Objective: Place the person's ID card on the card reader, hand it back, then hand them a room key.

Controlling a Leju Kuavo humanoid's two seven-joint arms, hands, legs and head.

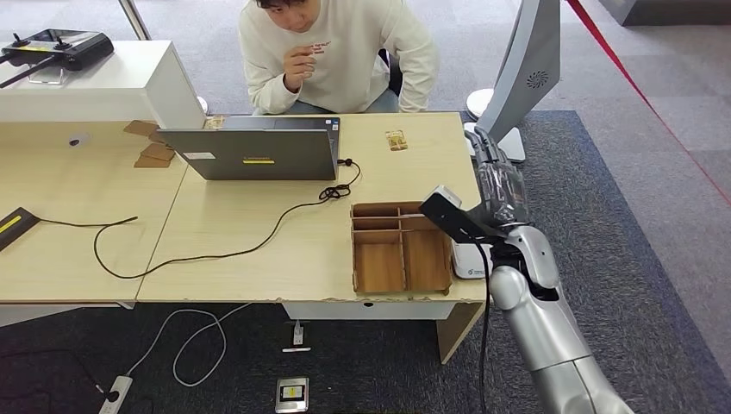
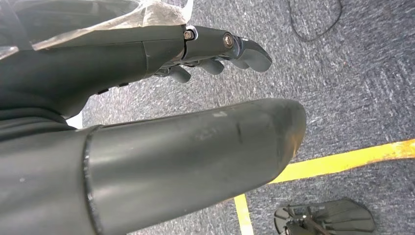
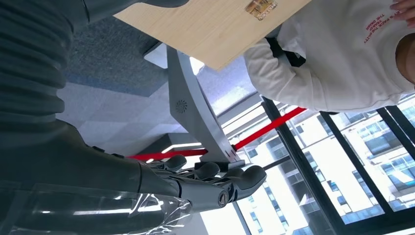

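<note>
floor: grey carpet (image 1: pixel 655 216) | desks: light wood (image 1: pixel 259 233) | windows (image 3: pixel 352 166): bright daylight

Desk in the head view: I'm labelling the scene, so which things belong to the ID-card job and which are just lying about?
Job: card near the person; white device, likely the reader; divided wooden tray; right hand, holding nothing.
Lying about: laptop; black cable; cardboard pieces.

I see a pale wood-grain bench (image 1: pixel 259 250), a grey laptop (image 1: pixel 250 153) with a yellow sticker, a black cable (image 1: pixel 215 254), a brown divided tray (image 1: pixel 401 250), a person's white sweatshirt (image 1: pixel 345 52) with red lettering, speckled dark grey carpet (image 2: pixel 352 73) crossed by a yellow line (image 2: pixel 342 159), and a silver right arm (image 1: pixel 552 336).
</note>
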